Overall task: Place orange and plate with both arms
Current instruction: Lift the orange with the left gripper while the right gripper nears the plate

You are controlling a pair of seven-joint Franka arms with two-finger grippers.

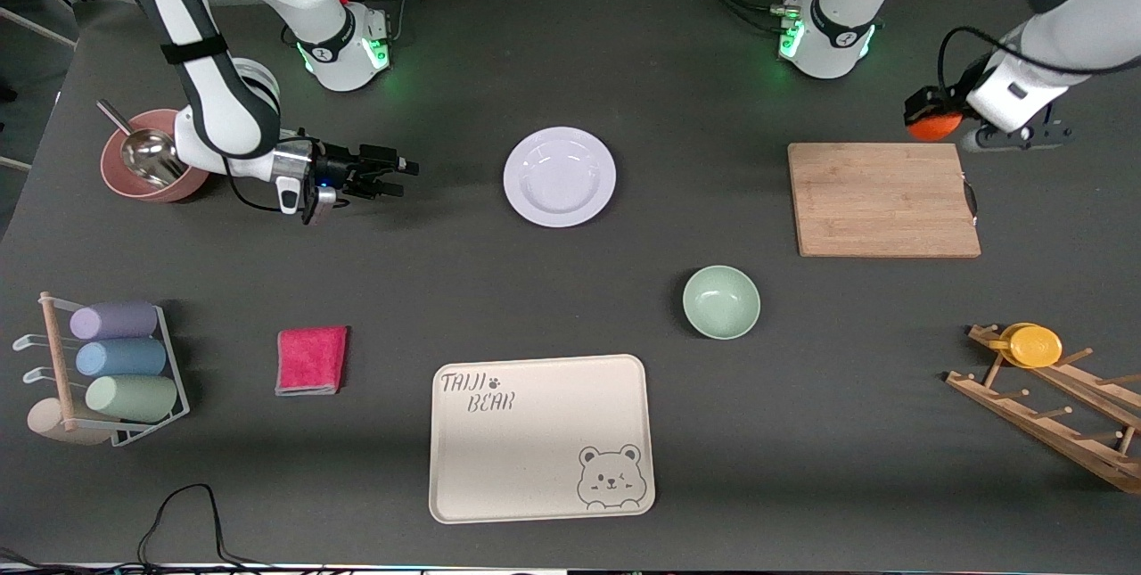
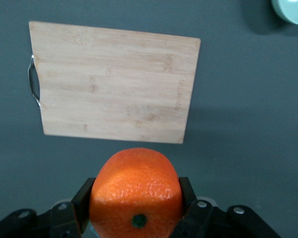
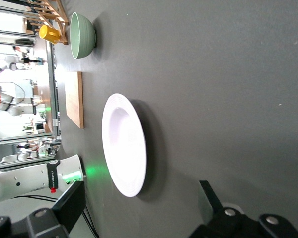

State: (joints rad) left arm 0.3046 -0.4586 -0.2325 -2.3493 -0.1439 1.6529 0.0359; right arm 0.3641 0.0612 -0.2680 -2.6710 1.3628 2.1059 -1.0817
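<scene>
Here the left tool (image 1: pixel 936 122) is clamped on the orange (image 1: pixel 933 125), holding it in the air over the bench (image 1: pixel 570 290) just off the cutting board's (image 1: pixel 882 199) edge toward the robot bases, at the left arm's end. In the left wrist view the orange (image 2: pixel 135 192) sits squeezed between the two fingers (image 2: pixel 83 201), with the wooden cutting board (image 2: pixel 114 82) lying below it and a bit of the green bowl (image 2: pixel 292 10) showing at the corner.

The right tool (image 1: pixel 392 176) is low over the bench with its fingers apart and nothing between them, pointing toward the plate (image 1: pixel 560 176). The plate lies flat on the bench ahead of that tool, apart from it. In the right wrist view the plate (image 3: pixel 123 144) lies just ahead of the spread fingers (image 3: pixel 69 203), with the green bowl (image 3: pixel 82 34) farther off.
</scene>
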